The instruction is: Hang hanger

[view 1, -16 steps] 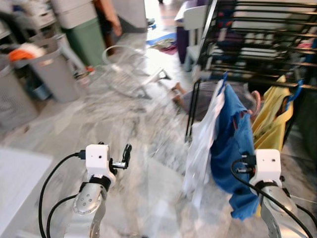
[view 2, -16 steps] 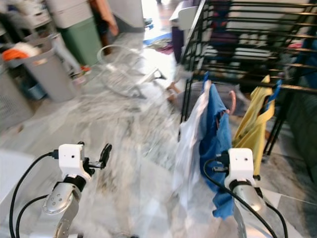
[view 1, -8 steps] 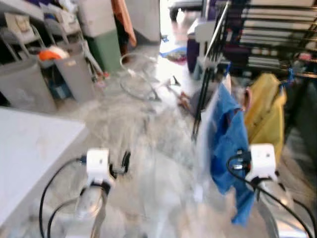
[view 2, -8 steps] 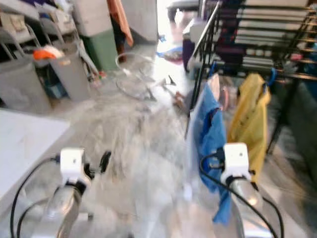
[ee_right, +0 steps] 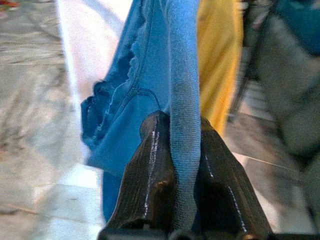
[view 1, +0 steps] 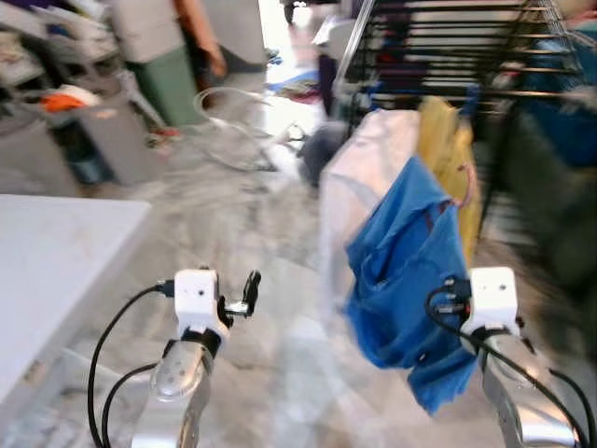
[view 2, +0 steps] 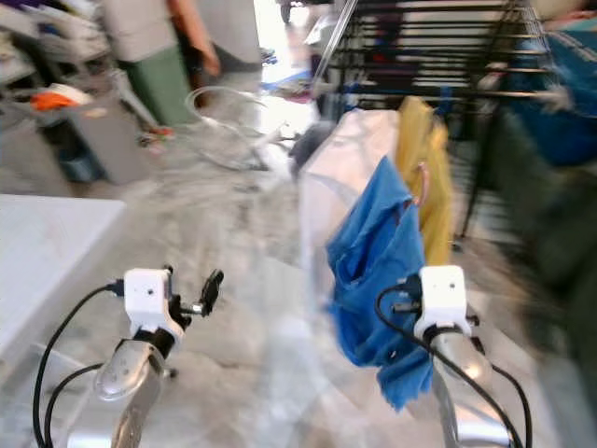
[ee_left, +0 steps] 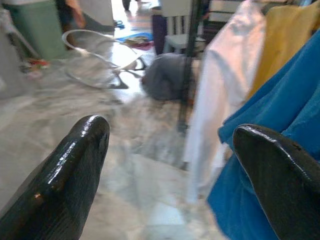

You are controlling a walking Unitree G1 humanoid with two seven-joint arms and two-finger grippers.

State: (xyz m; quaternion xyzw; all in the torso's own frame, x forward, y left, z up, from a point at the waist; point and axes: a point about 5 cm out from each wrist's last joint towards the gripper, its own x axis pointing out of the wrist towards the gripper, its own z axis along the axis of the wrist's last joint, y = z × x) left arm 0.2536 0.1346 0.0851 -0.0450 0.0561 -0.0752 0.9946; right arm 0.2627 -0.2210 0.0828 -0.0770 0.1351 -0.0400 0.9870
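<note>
Clamping a fold of the blue garment [ee_right: 175, 90] between its two black fingers [ee_right: 150, 185], our right gripper [ee_right: 182, 165] held the cloth in front of the black drying rack [view 1: 438, 47]. We could make out only the pink hook of the hanger; the fabric hid the rest of it, so we could not tell which way it pointed. The blue garment hung with its long axis close to vertical, its lower end drooping beside our right arm toward the marble floor [view 1: 261, 224]. Just behind it hung a white shirt [view 1: 359, 177] and a yellow garment [view 1: 448, 149], both draped downward at the rack's near edge. Our left gripper [ee_left: 165, 150] was raised over the floor with its fingers [ee_left: 70, 170] spread wide apart and nothing between them. A white table [view 1: 56, 252] stood on our left. Farther back, a person [view 1: 163, 47] stood near grey bins [view 1: 112, 131].
</note>
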